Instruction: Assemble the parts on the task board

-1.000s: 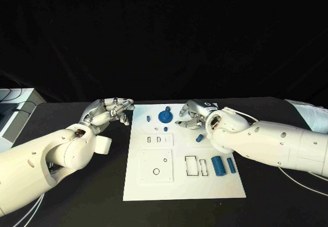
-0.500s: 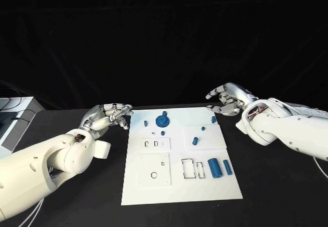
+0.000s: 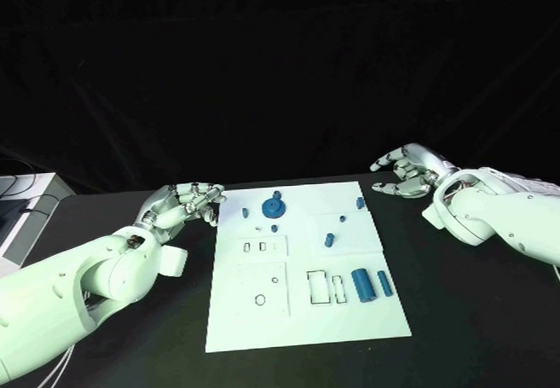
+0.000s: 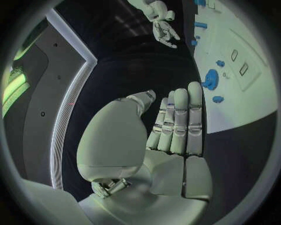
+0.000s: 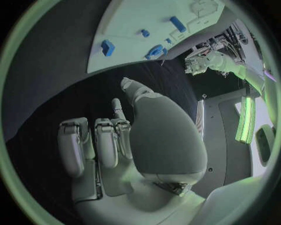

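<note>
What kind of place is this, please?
Probably a robotics test lab: a black table against a dark backdrop, a white task board with small blue parts, and equipment with cables beside the table.

The head view looks down from above onto the black desk (image 3: 481,306), with the task board (image 3: 305,270) lying lengthwise in the middle. Each wrist camera sits close behind its own hand, the left hand (image 4: 170,126) and the right hand (image 5: 123,136), facing out past the fingers. Both wrist views share the board's far end with the head view, and each seems to catch the opposite hand.
</note>
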